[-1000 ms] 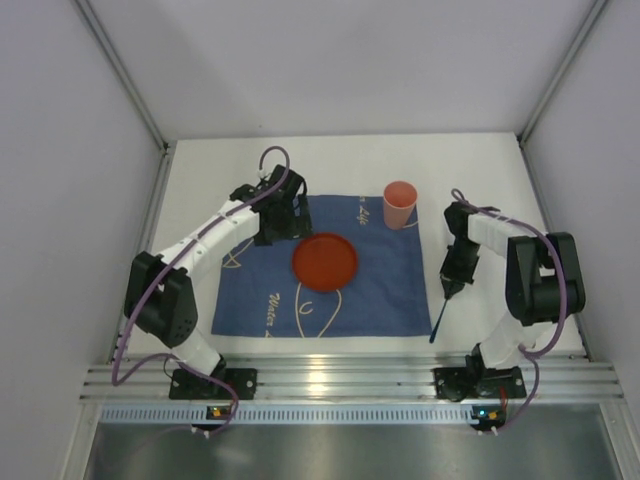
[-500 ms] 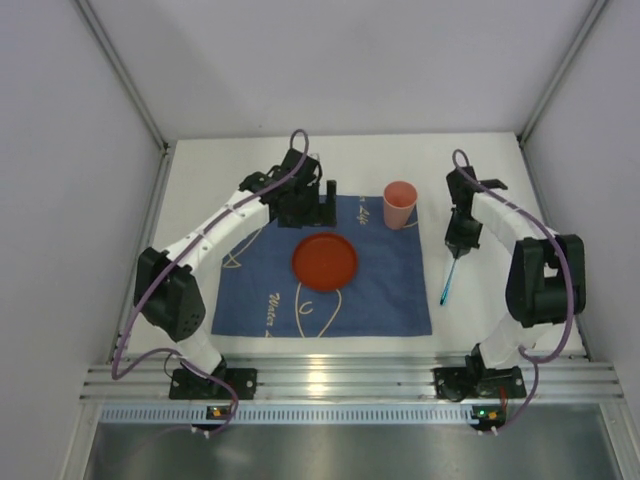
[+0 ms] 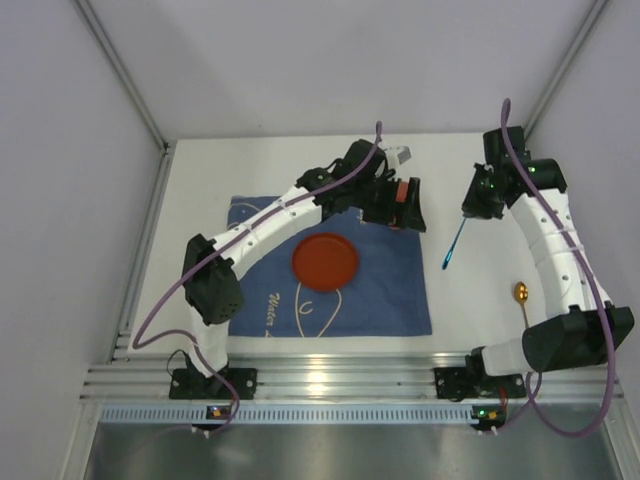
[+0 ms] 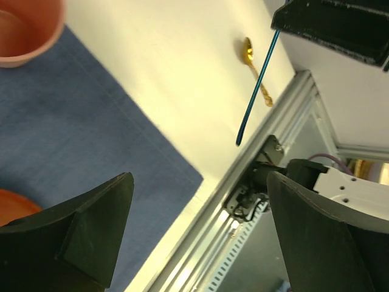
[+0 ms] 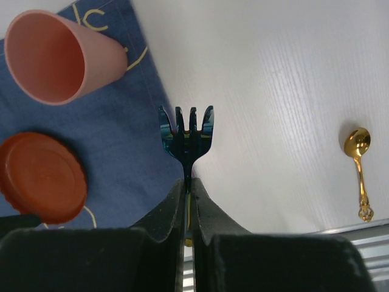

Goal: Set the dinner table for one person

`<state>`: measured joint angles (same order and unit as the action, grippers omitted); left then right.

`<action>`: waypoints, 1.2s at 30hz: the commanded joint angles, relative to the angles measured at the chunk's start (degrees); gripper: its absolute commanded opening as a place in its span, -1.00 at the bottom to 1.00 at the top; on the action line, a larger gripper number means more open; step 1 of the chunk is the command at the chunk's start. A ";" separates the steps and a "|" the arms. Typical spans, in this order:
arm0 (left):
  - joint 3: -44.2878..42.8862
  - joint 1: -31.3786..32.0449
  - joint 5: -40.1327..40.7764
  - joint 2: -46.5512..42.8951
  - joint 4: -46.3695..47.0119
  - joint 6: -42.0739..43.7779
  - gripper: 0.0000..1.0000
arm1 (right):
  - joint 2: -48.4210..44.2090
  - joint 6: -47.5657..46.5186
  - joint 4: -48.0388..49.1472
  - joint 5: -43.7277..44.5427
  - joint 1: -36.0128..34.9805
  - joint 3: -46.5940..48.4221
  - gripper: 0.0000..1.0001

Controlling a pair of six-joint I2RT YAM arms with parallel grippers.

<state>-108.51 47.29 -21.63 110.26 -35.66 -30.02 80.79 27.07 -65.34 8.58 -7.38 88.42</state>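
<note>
The white dinner table [image 3: 195, 190] carries a blue cloth [image 3: 380, 290] with a red plate [image 3: 324, 262] and a pink cup [image 3: 401, 190]. My left gripper [image 3: 406, 206] is open and empty, hovering over the cup and hiding most of it. In the left wrist view the cup [image 4: 24, 30] lies up and left of my open gripper [image 4: 200, 176], outside the jaws. My right gripper [image 3: 478, 200] is shut on a blue fork [image 3: 455, 243], held in the air off the cloth's right edge. In the right wrist view the fork [image 5: 186, 131] points tines away, beside the cup [image 5: 58, 58] and the plate [image 5: 42, 176].
A gold spoon [image 3: 521, 293] lies on the white table right of the cloth, also in the right wrist view [image 5: 360, 170] and the left wrist view [image 4: 255, 67]. A slotted aluminium rail [image 3: 330, 375] runs along the near edge. Walls close in on three sides.
My left arm has swung right from the cloth's far left to over the cup. My right arm has lifted the fork up and toward the far right, uncovering the gold spoon.
</note>
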 commanded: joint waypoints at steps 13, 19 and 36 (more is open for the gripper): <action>1.81 8.25 -9.49 4.00 17.11 -9.97 0.80 | -9.16 -1.14 -6.37 -10.77 -0.18 1.05 -1.00; 1.81 10.37 -6.50 4.88 16.68 -10.23 0.69 | -9.86 -2.02 -8.48 -13.49 -0.27 4.12 -1.00; 6.62 10.55 -2.11 -2.83 11.15 -8.22 -1.00 | -12.85 -2.37 -7.87 -19.39 -0.27 5.00 0.82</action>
<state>-104.92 59.11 -25.61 114.17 -22.22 -40.27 70.06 24.18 -73.93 -6.50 -7.03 90.83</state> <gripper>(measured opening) 0.037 0.844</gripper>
